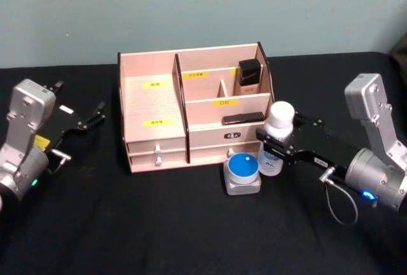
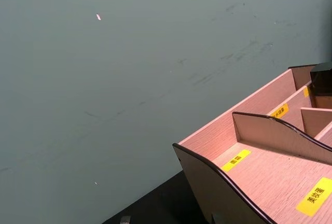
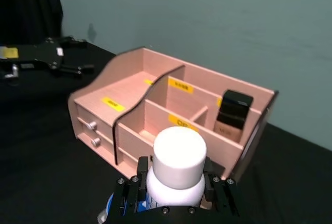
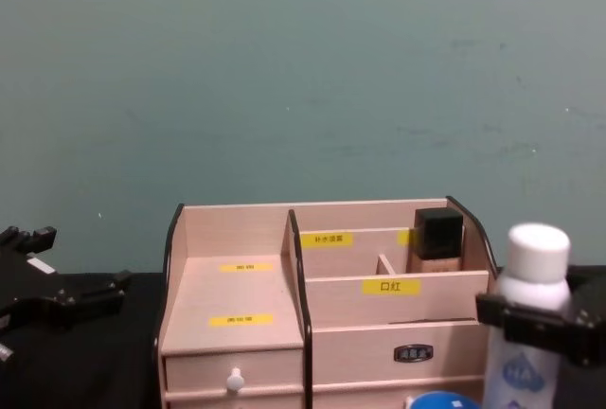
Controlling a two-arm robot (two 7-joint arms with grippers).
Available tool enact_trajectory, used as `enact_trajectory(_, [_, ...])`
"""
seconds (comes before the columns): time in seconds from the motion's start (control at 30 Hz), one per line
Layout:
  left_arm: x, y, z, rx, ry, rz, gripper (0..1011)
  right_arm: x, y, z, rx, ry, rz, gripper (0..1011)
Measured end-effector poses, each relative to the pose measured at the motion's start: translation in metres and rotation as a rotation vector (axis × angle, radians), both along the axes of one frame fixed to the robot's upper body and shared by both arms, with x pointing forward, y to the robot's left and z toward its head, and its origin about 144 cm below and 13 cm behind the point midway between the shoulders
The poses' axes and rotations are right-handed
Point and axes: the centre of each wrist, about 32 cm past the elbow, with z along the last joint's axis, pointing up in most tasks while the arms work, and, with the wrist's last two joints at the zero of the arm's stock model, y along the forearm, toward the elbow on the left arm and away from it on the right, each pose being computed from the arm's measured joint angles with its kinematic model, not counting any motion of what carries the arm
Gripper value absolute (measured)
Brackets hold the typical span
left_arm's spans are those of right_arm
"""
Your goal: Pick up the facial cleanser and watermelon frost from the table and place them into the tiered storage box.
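Observation:
The facial cleanser [image 1: 280,117], a white bottle with a white cap and blue label, stands upright with my right gripper [image 1: 275,144] shut on its body, just in front of the right front corner of the tiered storage box [image 1: 152,97]. From the right wrist I see the cap [image 3: 179,156] between the fingers [image 3: 215,193]. In the chest view the bottle [image 4: 537,257] is at the lower right. The watermelon frost [image 1: 242,168], a small clear jar with a blue lid, sits on the table left of the bottle. My left gripper [image 1: 96,114] hovers open left of the box.
The box [image 4: 237,286] holds a black-capped bottle [image 1: 249,74] in its back right compartment and a flat black item [image 1: 243,119] in the front right one. Its left compartments [image 2: 280,172] are bare. Black cloth covers the table; a teal wall stands behind.

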Motion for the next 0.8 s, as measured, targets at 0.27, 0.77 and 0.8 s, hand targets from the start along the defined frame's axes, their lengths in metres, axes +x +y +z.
enact_trajectory(0.27, [0.0,0.0,0.0,0.0,0.0,0.0,1010,0.005,0.009,0.02,0.003,-0.038,0.041,602])
enact_trajectory(0.77, [0.0,0.0,0.0,0.0,0.0,0.0,1009,0.029,0.021,0.051,-0.003,-0.119,0.065,602])
enact_trajectory(0.8, [0.0,0.0,0.0,0.0,0.0,0.0,1009,0.033,0.023,0.053,-0.005,-0.126,0.066,602])
